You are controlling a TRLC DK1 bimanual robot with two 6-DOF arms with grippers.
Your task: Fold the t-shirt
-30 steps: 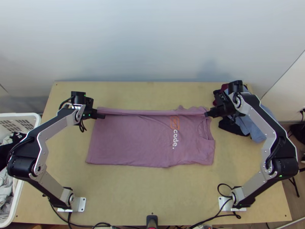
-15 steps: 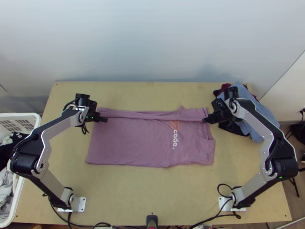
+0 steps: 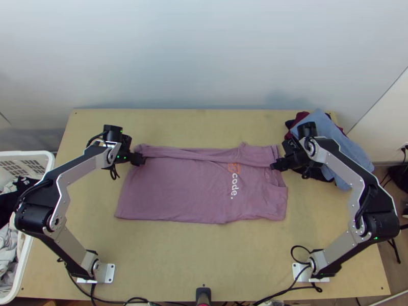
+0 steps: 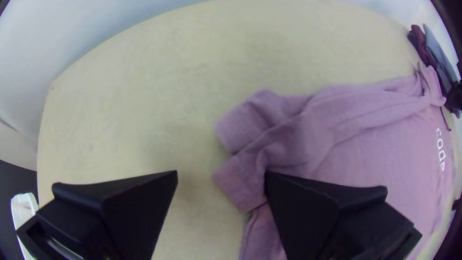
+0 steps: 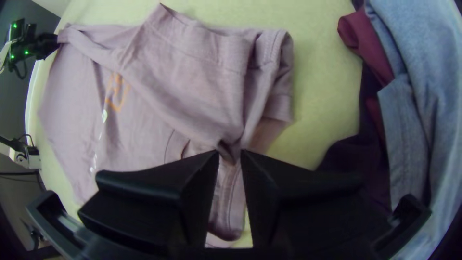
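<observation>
Shirt [image 3: 173,191] partly folded on the surface [image 3: 204,255], one claw spread, one pinched on cloth.
The shirt is laid out sideways across the middle of the surface, its far edge turned over in a loose, creased strip [image 3: 204,154], the white and orange print [image 3: 233,186] left uncovered on the near side. At the hem end of the strip, the left claw [image 3: 140,159] is held spread, with bunched cloth touched by one finger [image 4: 313,207] and bare surface seen beside the other. At the neck end, a fold of the strip is pinched between the fingertips of the right claw [image 3: 276,164]. A heap of clothes [image 3: 352,158], blue, dark red and dark, is set just beyond the neck end, partly under the right arm. By the surface's left edge, a white basket [image 3: 50,164] is filled with more clothes [image 3: 7,245].
</observation>
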